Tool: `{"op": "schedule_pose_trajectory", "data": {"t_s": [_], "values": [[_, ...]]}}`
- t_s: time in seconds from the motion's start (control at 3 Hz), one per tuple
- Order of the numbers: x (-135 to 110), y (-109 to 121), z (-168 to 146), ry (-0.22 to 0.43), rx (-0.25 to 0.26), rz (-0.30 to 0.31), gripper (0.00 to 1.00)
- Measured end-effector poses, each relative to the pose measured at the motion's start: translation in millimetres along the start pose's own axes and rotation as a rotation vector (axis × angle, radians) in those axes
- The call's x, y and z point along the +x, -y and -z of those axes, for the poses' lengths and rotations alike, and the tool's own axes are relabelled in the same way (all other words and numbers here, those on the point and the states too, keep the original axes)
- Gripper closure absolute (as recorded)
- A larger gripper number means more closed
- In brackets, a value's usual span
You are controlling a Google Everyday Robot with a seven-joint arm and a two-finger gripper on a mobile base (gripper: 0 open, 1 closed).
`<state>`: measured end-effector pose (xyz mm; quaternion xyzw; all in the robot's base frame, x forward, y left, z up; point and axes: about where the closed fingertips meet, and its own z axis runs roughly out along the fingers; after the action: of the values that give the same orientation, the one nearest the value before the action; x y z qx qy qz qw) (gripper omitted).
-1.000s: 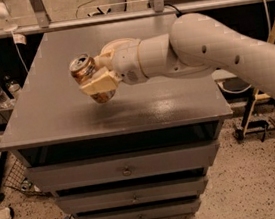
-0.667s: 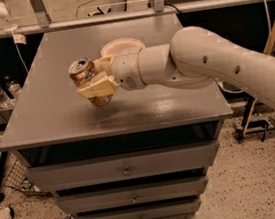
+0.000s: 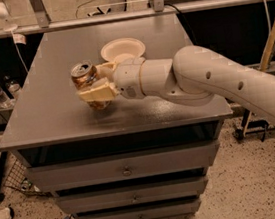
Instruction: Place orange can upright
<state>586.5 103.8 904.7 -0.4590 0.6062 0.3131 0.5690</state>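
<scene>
- Camera view: the gripper point(image 3: 95, 85) sits over the left half of the worktop point(image 3: 47, 116), toward the front edge, its tan fingers point(image 3: 96, 93) clamped around the orange can point(image 3: 83, 74).
- The can's silver top tilts up and leftward; whether its base touches the worktop, I cannot tell.
- A white bowl point(image 3: 122, 48) rests behind the gripper, near the back edge.

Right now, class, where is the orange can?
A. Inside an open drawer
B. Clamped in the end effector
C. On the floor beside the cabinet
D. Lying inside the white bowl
B: the end effector, over the grey cabinet top on the near side of the white bowl, is shut on the orange can, whose silver top shows above the front finger.
</scene>
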Motion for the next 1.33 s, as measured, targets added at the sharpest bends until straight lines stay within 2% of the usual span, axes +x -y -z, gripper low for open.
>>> {"op": "schedule_pose_trajectory", "data": {"t_s": [0.67, 1.33], "values": [[7.3, -5.1, -1.4, 0.053, 0.046, 0.002, 1.0], [18.6, -8.0, -2.6, 0.094, 0.066, -0.005, 1.0]]}}
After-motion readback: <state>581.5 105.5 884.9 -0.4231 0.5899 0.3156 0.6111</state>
